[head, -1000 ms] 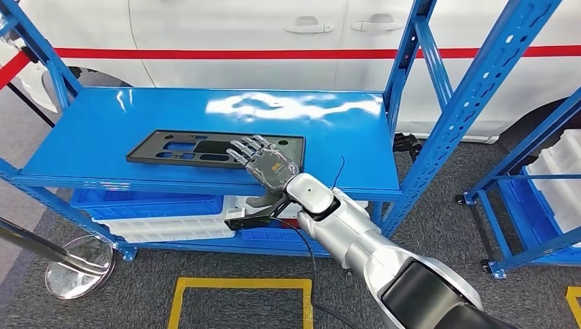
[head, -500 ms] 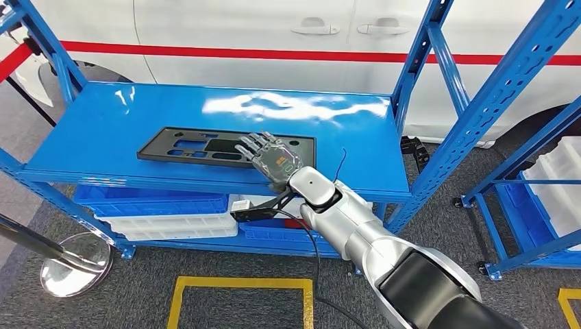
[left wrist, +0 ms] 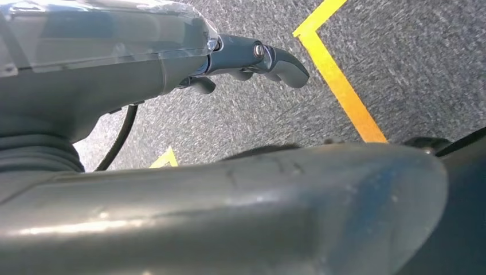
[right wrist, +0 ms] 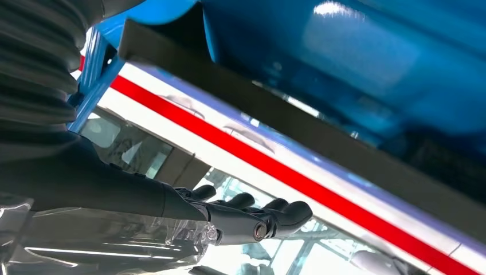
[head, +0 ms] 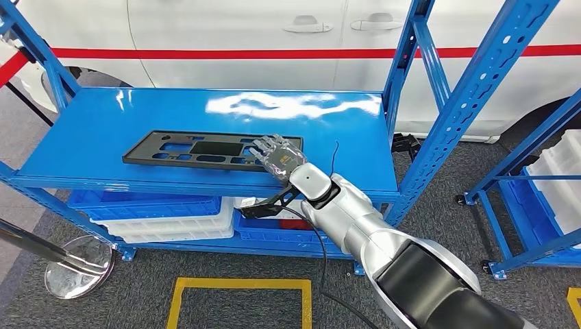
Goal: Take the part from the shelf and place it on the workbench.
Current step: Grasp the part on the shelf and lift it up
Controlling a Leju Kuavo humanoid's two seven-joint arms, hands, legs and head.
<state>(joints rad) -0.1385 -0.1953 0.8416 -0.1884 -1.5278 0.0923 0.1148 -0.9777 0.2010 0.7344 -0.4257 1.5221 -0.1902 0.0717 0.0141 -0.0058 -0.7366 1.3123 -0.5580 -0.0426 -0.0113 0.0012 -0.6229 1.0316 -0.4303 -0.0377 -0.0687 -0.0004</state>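
Fingers [head: 268,145] of the right hand [head: 277,157] lie straight and ungripped over the right end of the black panel [head: 205,149], which lies flat on the blue shelf [head: 329,147]: reaching step; next, presumably, closing on that edge.

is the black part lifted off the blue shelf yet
No, in the head view the black part lies flat on the blue shelf, with the right hand over its right end.
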